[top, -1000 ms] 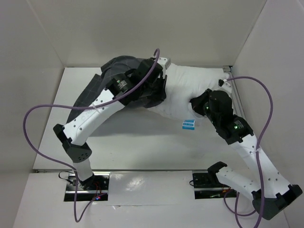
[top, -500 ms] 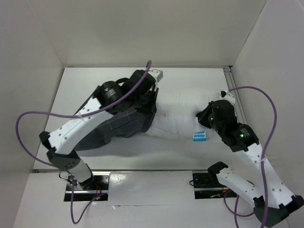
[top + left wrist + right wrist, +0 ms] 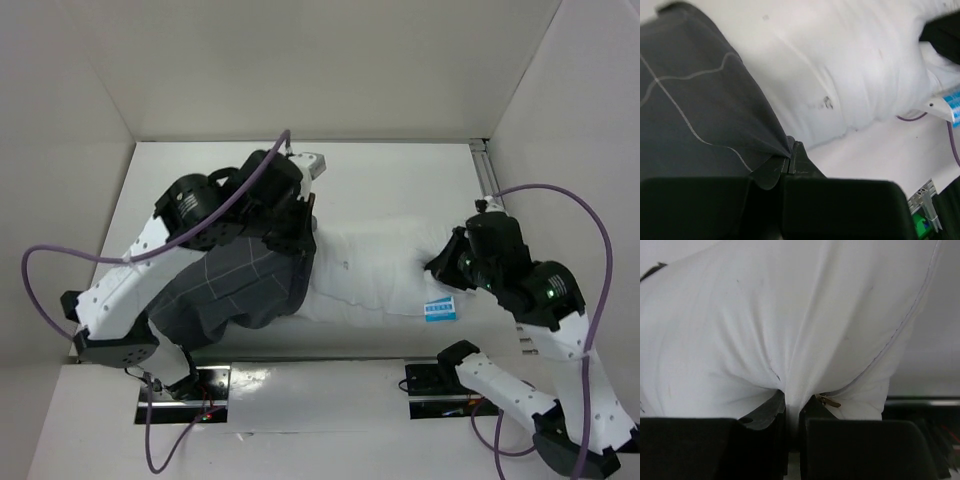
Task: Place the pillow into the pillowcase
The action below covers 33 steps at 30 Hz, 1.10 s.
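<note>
- The blue-and-white tag [image 3: 438,309] is sitting at the near edge of the pillow [image 3: 375,270], which is held up above the middle of the desk [image 3: 400,170].
- The right tool [image 3: 792,407] is pinching a thin fold of the pillow's right end.
- The left tool [image 3: 790,156] is pinching the hem of the pillowcase [image 3: 235,285], which seems to be covering the pillow's left end.
- Likely risk: both pinches are taking little cloth, so opposing pulls could be tugging a fold free, or the hem could be bunching against the stuffing.
</note>
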{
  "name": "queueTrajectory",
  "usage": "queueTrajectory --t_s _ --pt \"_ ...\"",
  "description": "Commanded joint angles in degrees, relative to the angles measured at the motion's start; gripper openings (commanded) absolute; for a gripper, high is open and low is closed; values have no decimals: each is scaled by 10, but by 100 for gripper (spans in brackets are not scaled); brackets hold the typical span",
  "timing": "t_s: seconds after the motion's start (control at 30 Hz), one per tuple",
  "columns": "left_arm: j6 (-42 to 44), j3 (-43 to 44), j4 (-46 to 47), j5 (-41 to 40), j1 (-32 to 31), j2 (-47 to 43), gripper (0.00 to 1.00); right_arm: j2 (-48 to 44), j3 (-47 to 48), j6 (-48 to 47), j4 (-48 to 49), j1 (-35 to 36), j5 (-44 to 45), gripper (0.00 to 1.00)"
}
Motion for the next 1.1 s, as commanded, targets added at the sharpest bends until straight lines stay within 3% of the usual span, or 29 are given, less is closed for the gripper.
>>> queueTrajectory --t_s 0.0,0.1,0.17,0.2,0.23,0.27,0.33,0.37,0.43,0.5,0.57,0.67,0.77,0.93,0.97,1.0,1.03,1.07 --pt "49 98 80 33 72 50 0 80 65 0 -44 2 -63 0" --pt "115 150 114 55 174 135 0 183 136 -19 -38 2 -127 0" --pt "138 171 147 21 234 207 0 248 168 -47 10 -10 -134 0" --pt "148 171 166 14 250 227 14 312 190 -83 36 -25 -142 0" --pt "164 171 192 14 262 245 22 342 196 -101 101 -64 -171 15" --pt "164 180 192 14 272 274 32 368 196 -111 134 -86 -171 20" --pt "177 198 192 39 284 283 55 437 217 -119 185 -139 -149 24" --pt "177 186 192 39 284 275 59 451 217 -120 233 -151 -143 28" --pt "177 118 221 22 284 217 71 462 208 -134 274 -161 -122 55" --pt "177 71 256 -24 284 171 100 462 199 -134 323 -180 -93 81" --pt "177 36 271 -41 284 123 100 455 191 -145 339 -204 -99 89" --pt "177 41 276 -88 284 103 100 421 153 -145 388 -234 -139 92" --pt "164 41 261 -140 290 93 98 361 102 -140 438 -240 -109 95" --pt "128 8 246 -194 280 56 78 223 -7 -120 536 -267 -91 98" --pt "128 -10 219 -167 280 48 60 170 -50 -141 552 -267 -114 98" --pt "128 -11 219 -130 272 48 52 151 -62 -150 541 -260 -124 98" --pt "128 -11 151 -46 272 43 48 137 -62 -164 521 -260 -140 98" --pt "123 -35 122 -11 255 43 48 128 -62 -190 495 -253 -165 98"
